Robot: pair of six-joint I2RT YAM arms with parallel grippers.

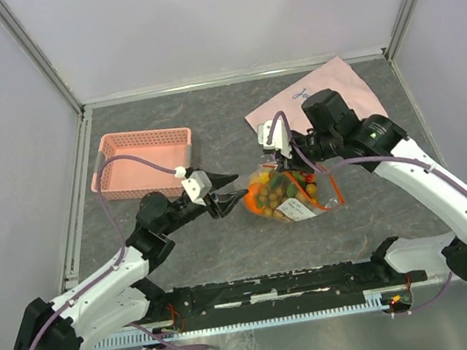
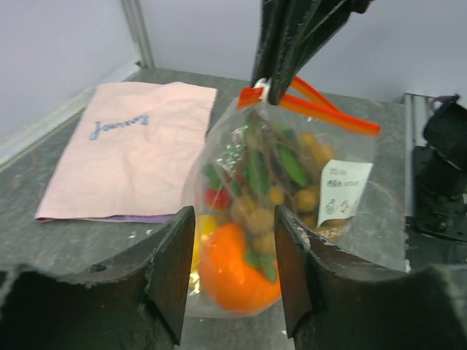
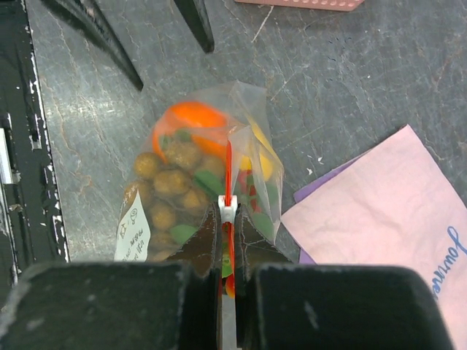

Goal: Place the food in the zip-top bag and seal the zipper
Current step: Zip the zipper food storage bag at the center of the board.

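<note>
Dark grey mottled tabletop (image 1: 232, 109), pale walls (image 1: 217, 18), metal corner posts. Right of pink basket (image 1: 143, 134): clear crinkly bag (image 1: 290, 193), packed with toy fruit (image 2: 233, 277), white label (image 2: 339, 191), orange-red zipper (image 3: 228, 175) uppermost. Clamped on zipper: right claw (image 3: 228, 219). Between basket and bag: left claw (image 1: 237, 186), apart, clear of bag.

Overhead view. Zip-top bag (image 1: 297, 209), filled with toy fruits (image 1: 270, 194), at the table's (image 1: 229, 256) centre. Right gripper (image 1: 271, 162) pinches its upper left corner; left gripper (image 1: 238, 184), fingers apart, just beside its left end. Pink basket (image 1: 144, 162) at left, pink cloth (image 1: 327, 89) behind.
</note>
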